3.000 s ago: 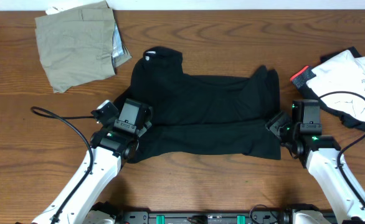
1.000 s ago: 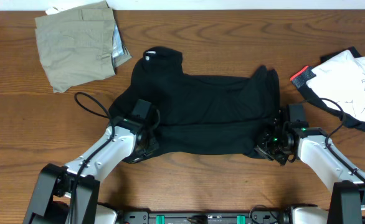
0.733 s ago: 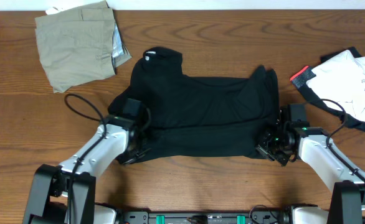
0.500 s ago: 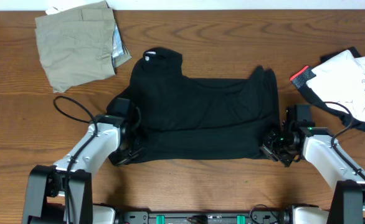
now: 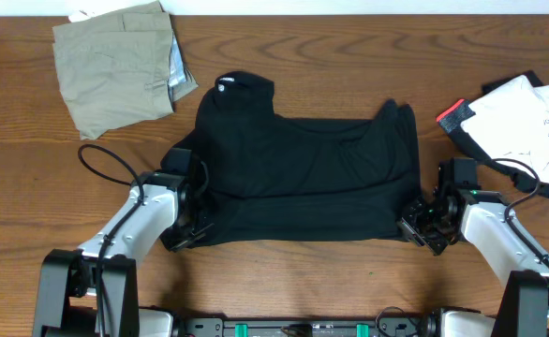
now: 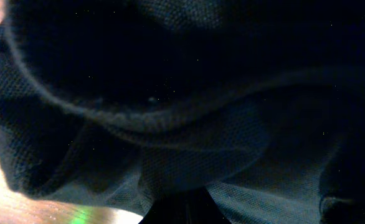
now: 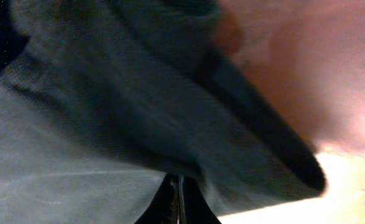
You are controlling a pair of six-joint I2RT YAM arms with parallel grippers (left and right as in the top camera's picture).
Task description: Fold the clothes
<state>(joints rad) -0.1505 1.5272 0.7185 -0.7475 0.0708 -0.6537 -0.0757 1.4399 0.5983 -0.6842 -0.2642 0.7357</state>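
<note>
A black shirt lies spread across the middle of the wooden table, its collar pointing to the far side and its lower part doubled over. My left gripper is shut on the shirt's near left edge. At the near right corner my right gripper is shut on the fabric too. In the left wrist view black cloth fills the frame above the closed jaws of the left gripper. The right wrist view shows grey-black fabric pinched in the right gripper.
Folded khaki shorts lie at the far left corner. A heap of white and black clothes with a red tag sits at the right edge. A cable loop from the left arm hangs above the table left of the shirt.
Both grippers have drawn apart, left going left and right going right, each holding the shirt. The near edge is pulled straighter and the lower fold lies flatter.
</note>
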